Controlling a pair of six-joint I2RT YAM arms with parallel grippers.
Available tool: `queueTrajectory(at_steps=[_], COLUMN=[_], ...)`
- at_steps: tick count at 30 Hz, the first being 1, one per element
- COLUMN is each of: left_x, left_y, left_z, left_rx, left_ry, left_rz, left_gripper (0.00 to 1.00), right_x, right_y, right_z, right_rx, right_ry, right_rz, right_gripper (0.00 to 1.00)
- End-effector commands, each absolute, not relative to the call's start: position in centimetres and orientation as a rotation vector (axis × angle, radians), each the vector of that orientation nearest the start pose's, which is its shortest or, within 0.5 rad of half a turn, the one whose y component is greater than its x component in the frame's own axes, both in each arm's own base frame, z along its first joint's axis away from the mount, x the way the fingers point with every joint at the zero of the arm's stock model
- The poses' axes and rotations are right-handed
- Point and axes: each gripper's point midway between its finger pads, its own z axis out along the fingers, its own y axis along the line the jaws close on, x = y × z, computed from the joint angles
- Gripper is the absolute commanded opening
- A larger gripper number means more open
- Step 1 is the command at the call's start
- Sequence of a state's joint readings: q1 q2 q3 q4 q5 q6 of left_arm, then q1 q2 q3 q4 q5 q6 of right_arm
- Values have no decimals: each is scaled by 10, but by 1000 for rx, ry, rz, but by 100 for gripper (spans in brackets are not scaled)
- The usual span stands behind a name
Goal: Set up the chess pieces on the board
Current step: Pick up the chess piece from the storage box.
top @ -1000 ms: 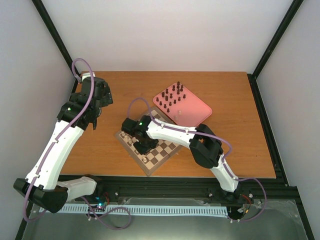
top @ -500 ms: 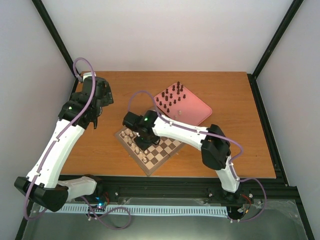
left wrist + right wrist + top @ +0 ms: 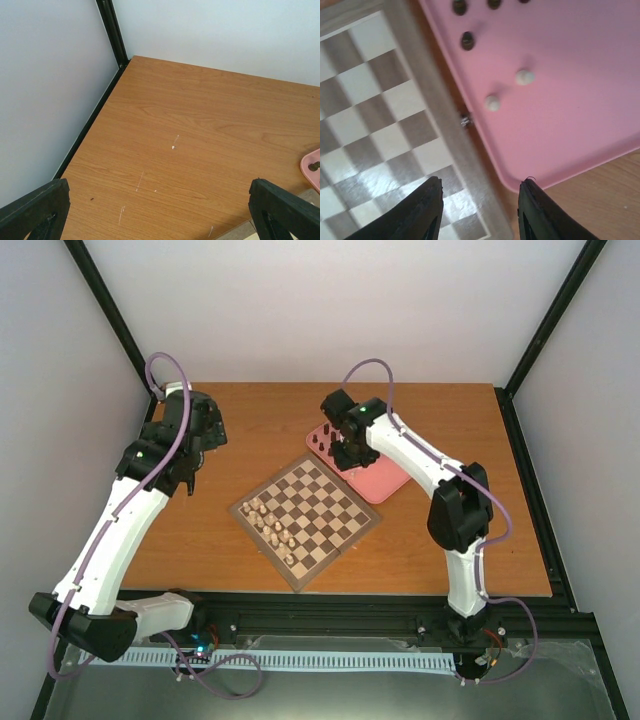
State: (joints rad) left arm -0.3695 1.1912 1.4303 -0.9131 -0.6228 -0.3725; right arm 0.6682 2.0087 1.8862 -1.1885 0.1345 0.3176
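Right wrist shows two cream pieces [image 3: 492,103] on tray [image 3: 580,100]; overhead, probably arm-hidden.

A warm orange-brown wooden tabletop [image 3: 520,460] carries a few pale scratches [image 3: 174,144]. Plain white walls [image 3: 330,310] close it in on three sides, with black metal posts [image 3: 108,312] slanting up at the back corners. The light is soft and even, and a black rail [image 3: 330,612] runs along the near edge.

Checkered wooden chessboard [image 3: 306,510] sits mid brown wooden bench [image 3: 450,440]. Pink square tray [image 3: 385,478] lies behind-right, just beside its far corner. Cream turned pieces [image 3: 268,525] line the board's left side; dark brown turned pieces [image 3: 467,40] stand in the tray.
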Motion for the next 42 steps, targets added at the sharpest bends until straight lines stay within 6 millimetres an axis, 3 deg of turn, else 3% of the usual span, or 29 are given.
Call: queueTrajectory(at_steps=[1, 8, 22, 28, 42], left_x=[331, 328, 322, 320, 321], left_y=[-22, -19, -16, -14, -14], left_z=[360, 355, 356, 355, 356], left_rx=[-314, -315, -325, -327, -329], left_ry=[2048, 2062, 2059, 2061, 2059], left_rz=[250, 266, 274, 280, 281], left_gripper=[100, 100, 100, 100, 100], right_x=[387, 402, 415, 416, 417], right_y=[245, 237, 241, 242, 243], right_z=[123, 82, 37, 32, 37], right_rx=[-432, -419, -417, -419, -423], right_ry=[2846, 2905, 2965, 2968, 2964], right_rz=[-34, -47, 8, 8, 10], right_gripper=[42, 42, 36, 33, 9])
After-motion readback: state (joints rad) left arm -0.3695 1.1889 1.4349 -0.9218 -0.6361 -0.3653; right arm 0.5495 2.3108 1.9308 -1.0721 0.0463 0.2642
